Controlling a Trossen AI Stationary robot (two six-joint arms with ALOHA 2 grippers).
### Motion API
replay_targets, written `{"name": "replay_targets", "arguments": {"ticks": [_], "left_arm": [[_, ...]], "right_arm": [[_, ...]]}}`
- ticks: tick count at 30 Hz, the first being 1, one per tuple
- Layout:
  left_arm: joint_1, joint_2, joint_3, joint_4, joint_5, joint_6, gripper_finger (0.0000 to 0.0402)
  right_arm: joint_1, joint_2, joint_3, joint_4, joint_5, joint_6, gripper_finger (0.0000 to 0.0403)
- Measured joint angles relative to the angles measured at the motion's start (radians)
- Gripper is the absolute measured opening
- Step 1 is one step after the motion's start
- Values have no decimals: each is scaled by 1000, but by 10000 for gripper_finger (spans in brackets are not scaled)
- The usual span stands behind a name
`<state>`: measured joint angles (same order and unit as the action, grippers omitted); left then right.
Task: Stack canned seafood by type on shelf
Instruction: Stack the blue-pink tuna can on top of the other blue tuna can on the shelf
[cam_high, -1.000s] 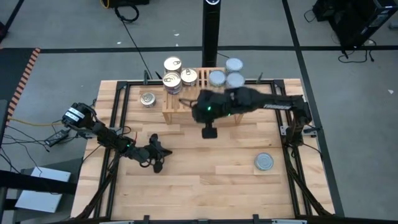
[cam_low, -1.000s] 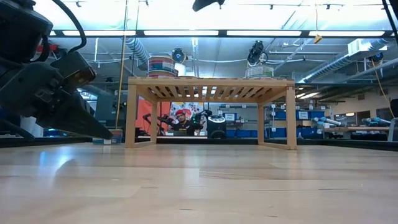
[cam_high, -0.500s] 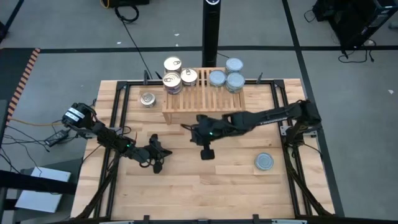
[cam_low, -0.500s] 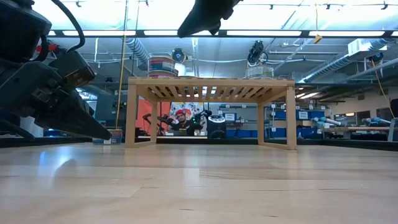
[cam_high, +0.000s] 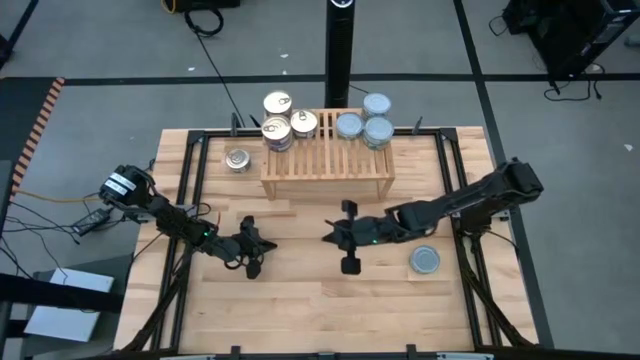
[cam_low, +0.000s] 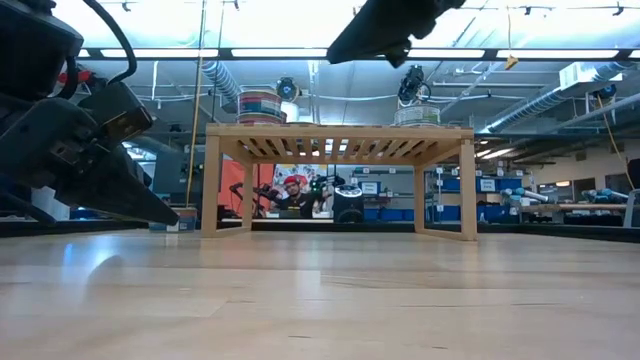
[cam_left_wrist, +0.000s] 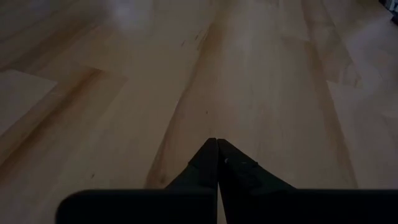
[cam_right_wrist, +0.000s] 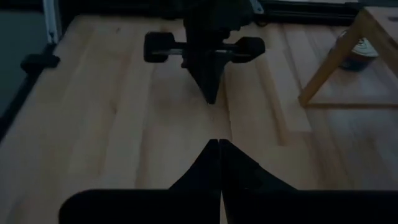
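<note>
The light-wood shelf (cam_high: 325, 160) stands at the table's far middle; it also shows in the low view (cam_low: 340, 135). On its slatted top, gold-lidded tins (cam_high: 278, 128) stand at the left end and blue-silver tins (cam_high: 372, 126) at the right end. One gold-lidded tin (cam_high: 237, 159) rests on the table left of the shelf. One blue-silver tin (cam_high: 425, 261) rests on the table at the near right. My left gripper (cam_high: 272, 243) is shut and empty, low over the table's left middle. My right gripper (cam_high: 326, 238) is shut and empty, left of the blue-silver tin, its tips facing my left gripper.
A black frame (cam_high: 190, 200) runs along the table's edges. A black post (cam_high: 341, 50) stands behind the shelf. Bare tabletop (cam_high: 330, 300) lies toward the near edge. In the right wrist view, my left gripper (cam_right_wrist: 210, 87) points at the camera, with a shelf leg (cam_right_wrist: 336, 59) beside it.
My right gripper has gone from over the shelf toward the table's near edge, to the table's middle, and stays shut. The tins and the shelf have not moved.
</note>
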<state>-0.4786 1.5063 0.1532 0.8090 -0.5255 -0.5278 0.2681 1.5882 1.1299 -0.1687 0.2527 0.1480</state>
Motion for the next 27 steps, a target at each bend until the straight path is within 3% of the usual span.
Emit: {"name": "replay_targets", "arguments": {"ticks": [7,14,16,22,27], "left_arm": [[0,0,4,11,-1,0,7],[1,0,31,10,-18,24,7],[1,0,43,14,-29,34,7],[10,0,82,18,-29,109,7],[46,0,111,17,-29,143,7]], "right_arm": [[69,-23,-171,233,43,111,6],[133,-23,-387,704,48,138,6],[155,-23,-446,799,96,141,6],[179,-18,-541,979,292,197,6],[125,-18,-529,966,335,284,7]]}}
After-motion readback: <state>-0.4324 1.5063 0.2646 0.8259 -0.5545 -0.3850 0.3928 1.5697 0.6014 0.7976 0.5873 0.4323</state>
